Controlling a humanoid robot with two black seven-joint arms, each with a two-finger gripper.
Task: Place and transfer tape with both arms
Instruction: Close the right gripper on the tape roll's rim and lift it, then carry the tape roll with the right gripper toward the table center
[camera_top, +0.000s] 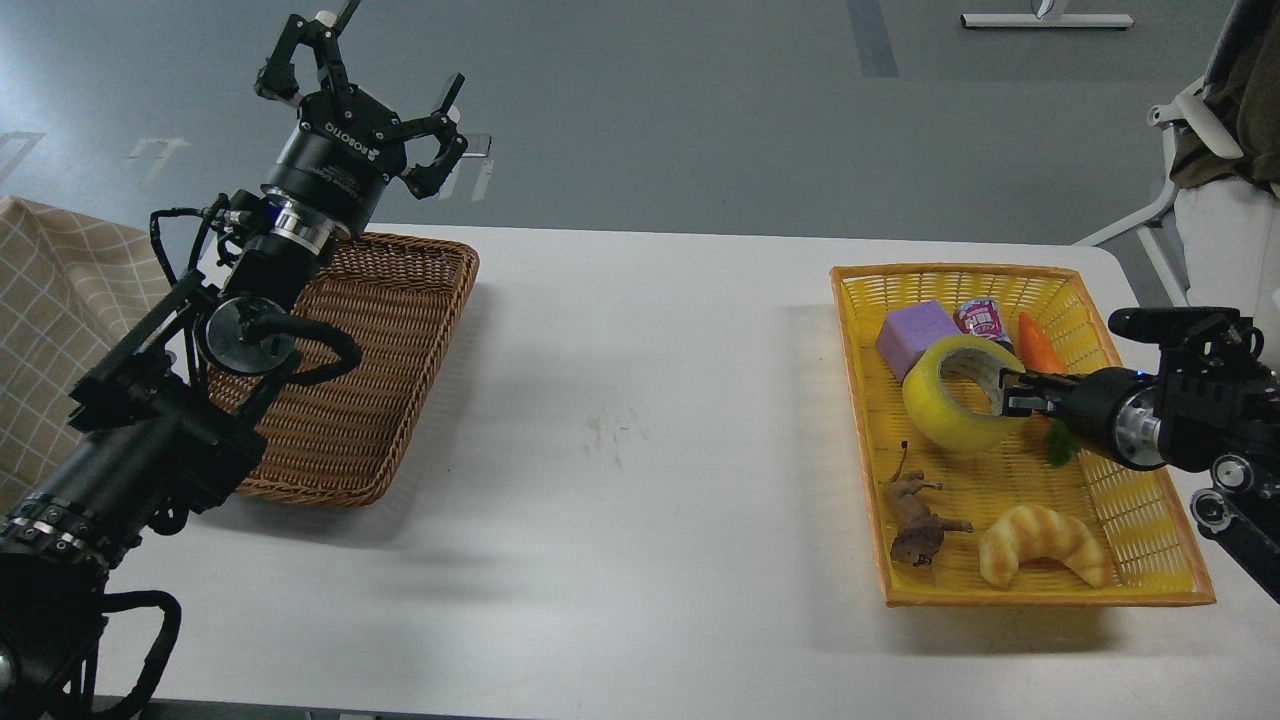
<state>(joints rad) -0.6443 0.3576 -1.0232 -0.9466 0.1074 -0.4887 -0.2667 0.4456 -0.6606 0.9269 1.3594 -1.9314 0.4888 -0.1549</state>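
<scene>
The tape (945, 408), a yellowish translucent roll with a pale core, is tilted and lifted a little above the floor of the yellow basket (1150, 545). My right gripper (1012, 392) comes in from the right and is shut on the roll's right wall, one finger inside the core. My left gripper (370, 95) is raised high above the far corner of the brown wicker basket (400, 330), fingers spread open and empty.
The yellow basket also holds a purple block (908, 333), a small can (982, 318), a carrot (1038, 345), a toy animal (915, 515) and a croissant (1045, 540). A checked cloth (60, 320) lies at the left. A chair (1200, 150) stands at the far right.
</scene>
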